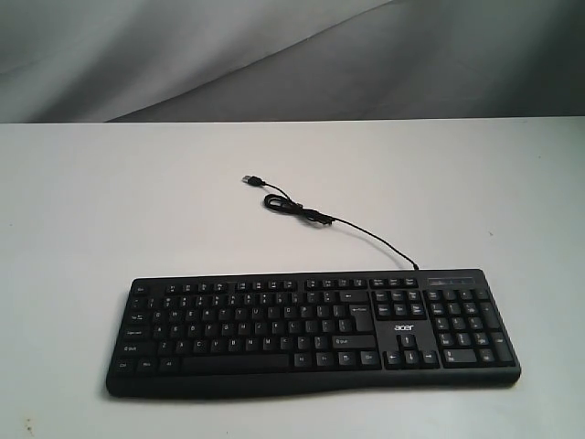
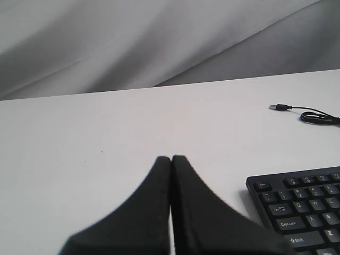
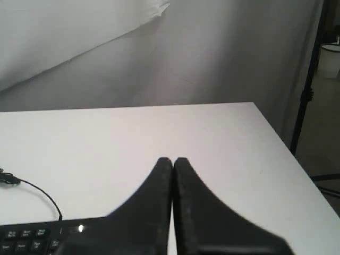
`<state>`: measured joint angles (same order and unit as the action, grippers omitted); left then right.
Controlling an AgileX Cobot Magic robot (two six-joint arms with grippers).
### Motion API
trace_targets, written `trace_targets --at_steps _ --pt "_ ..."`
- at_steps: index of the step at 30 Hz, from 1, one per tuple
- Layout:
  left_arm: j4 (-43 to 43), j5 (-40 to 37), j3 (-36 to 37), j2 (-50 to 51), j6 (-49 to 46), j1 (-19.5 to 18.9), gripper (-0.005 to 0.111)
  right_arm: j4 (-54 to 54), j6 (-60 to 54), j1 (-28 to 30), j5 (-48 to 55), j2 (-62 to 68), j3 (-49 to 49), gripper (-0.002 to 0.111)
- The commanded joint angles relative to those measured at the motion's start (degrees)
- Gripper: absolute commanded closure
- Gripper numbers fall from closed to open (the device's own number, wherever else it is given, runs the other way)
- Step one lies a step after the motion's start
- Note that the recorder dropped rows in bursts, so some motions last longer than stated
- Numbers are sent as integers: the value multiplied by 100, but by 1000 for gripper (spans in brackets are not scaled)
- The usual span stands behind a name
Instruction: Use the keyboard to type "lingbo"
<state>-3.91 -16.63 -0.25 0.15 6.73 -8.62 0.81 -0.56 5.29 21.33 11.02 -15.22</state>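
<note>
Your left hand (image 2: 171, 158) and right hand (image 3: 172, 159) each have fingers pressed together, holding nothing. The keyboard (image 1: 311, 331) lies flat by the near edge of the worktop (image 1: 137, 201). It looks stiff but light, so press keys straight down rather than grip it.

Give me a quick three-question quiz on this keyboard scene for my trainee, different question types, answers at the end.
1. Fill in: the logo on the keyboard reads ____.
2. True or false: the USB plug of the cable sits in a socket.
3. The left gripper and right gripper are: A open; B shut, empty; C holding the cable.
Key: 1 acer; 2 false, it lies loose on the table; 3 B.
</note>
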Motion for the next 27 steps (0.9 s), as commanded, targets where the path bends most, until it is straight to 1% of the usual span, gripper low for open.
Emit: trace_targets --at_steps 1,7,12,17,27 --pt "46 26 25 -15 23 -11 106 -39 -50 40 -554 -453 706 108" --pt "46 26 25 -15 23 -11 106 -17 -50 40 -717 -1054 1522 108" --pt "46 26 25 -15 23 -11 106 40 -89 40 -271 -1102 1522 108" --pt "46 26 25 -15 23 -11 106 40 -330 40 -201 -1102 1522 108" --pt "46 26 25 -15 23 -11 106 71 -351 40 -160 -1102 1522 108"
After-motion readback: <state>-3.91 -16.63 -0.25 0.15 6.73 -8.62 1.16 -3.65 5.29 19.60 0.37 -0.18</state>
